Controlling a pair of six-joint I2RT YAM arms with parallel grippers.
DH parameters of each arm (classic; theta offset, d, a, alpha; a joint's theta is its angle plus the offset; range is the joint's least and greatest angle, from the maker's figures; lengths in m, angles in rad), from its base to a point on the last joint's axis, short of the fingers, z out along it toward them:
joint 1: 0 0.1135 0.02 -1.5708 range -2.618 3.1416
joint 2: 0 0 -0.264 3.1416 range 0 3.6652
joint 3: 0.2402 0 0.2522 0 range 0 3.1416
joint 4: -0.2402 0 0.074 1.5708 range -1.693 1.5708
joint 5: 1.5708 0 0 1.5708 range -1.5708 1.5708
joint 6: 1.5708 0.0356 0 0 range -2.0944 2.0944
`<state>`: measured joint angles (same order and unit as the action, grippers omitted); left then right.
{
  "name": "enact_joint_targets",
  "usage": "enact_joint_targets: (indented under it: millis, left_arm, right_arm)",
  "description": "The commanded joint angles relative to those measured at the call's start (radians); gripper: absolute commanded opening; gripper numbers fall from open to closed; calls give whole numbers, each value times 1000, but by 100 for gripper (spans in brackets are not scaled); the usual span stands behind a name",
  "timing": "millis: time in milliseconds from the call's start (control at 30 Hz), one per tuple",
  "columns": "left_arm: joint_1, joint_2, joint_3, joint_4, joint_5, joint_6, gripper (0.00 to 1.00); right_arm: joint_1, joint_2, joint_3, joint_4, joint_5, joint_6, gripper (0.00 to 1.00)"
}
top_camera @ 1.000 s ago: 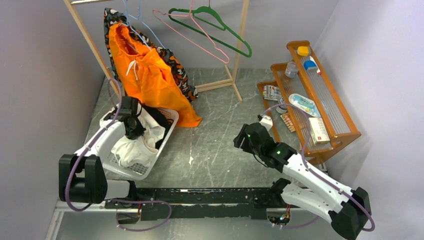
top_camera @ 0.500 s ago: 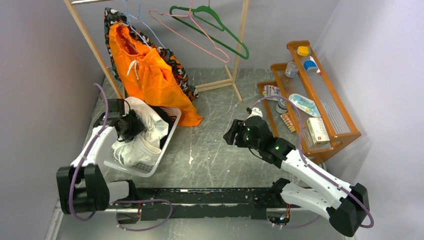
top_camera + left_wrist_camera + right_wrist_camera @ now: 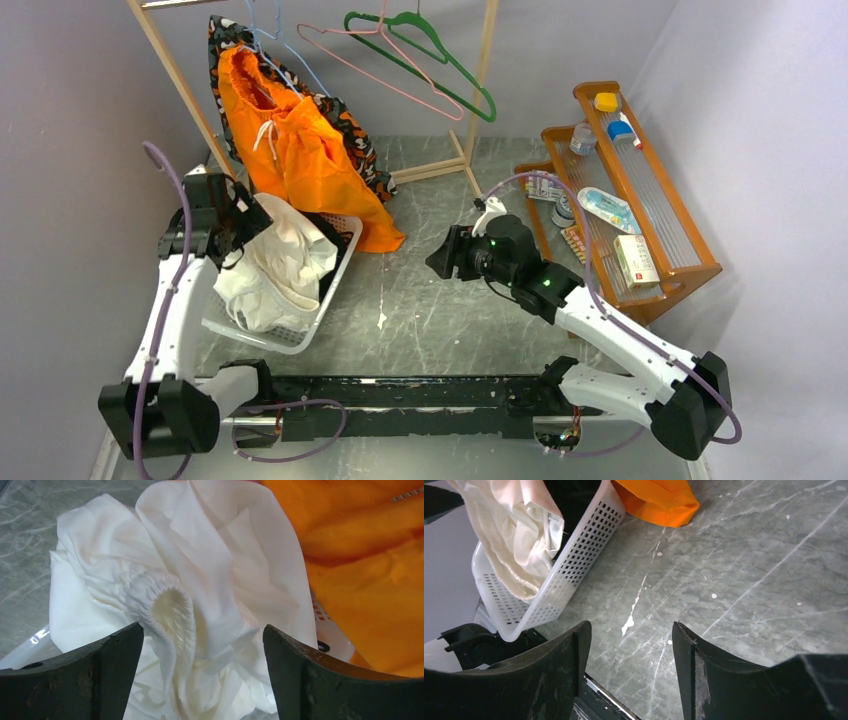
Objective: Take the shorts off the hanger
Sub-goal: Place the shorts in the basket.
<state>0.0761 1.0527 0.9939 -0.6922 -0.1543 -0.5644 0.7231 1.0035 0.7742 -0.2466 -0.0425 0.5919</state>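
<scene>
Shorts (image 3: 300,150), bright orange, hang off the pale blue hanger (image 3: 262,45) directly behind the white basket (image 3: 335,270). The waist is up top, the white drawstring dangles, and the hem is pooled on the grey surface (image 3: 430,330) at the basket's far right corner. A black-and-orange patterned garment (image 3: 355,150) hangs at their back. Left claw (image 3: 235,215) sits over the basket's far left corner, close beside the orange cloth, jaws spread wide and gripping nothing. Its wrist view shows the crumpled white garment (image 3: 200,570) piled in the basket right beneath it. Right claw (image 3: 442,262) hangs off to the basket's right, well apart from the shorts, jaws parted and empty over bare surface.
</scene>
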Motion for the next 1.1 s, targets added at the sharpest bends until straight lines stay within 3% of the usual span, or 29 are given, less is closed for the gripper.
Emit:
enact_joint_targets:
  millis: [0, 133, 200, 300, 400, 467, 533, 700, 900, 1000, 1067]
  left_arm:
    - [10, 99, 42, 55, -44, 16, 94]
    - [14, 217, 37, 142, 41, 36, 93]
    - [14, 304, 59, 89, 53, 27, 87]
    - [14, 336, 10, 79, 96, 38, 59]
    - [15, 267, -93, 155, 200, 91, 41]
    - [13, 241, -122, 138, 247, 108, 19]
    - [11, 221, -151, 118, 261, 106, 8]
    - [11, 161, -268, 88, 277, -13, 7]
    - [4, 97, -303, 82, 257, -131, 8]
    - [5, 48, -264, 42, 228, -127, 18]
    - [4, 15, -226, 19, 215, -116, 30]
  right_arm:
    - [-1, 31, 49, 36, -36, -28, 64]
    - [0, 58, 73, 11, -28, -27, 63]
    - [-1, 63, 73, 1, -35, -30, 64]
    - [0, 55, 61, 2, -39, -27, 63]
    - [0, 50, 48, 14, -42, -24, 64]
    - [0, 58, 54, 23, -58, -30, 63]
    - [1, 75, 76, 33, -72, -43, 63]
    - [23, 144, 186, 36, -37, -116, 64]
    - [66, 243, 369, 56, 145, -259, 63]
    - [67, 295, 460, 78, 185, -332, 63]
    - [67, 327, 502, 117, 201, -377, 63]
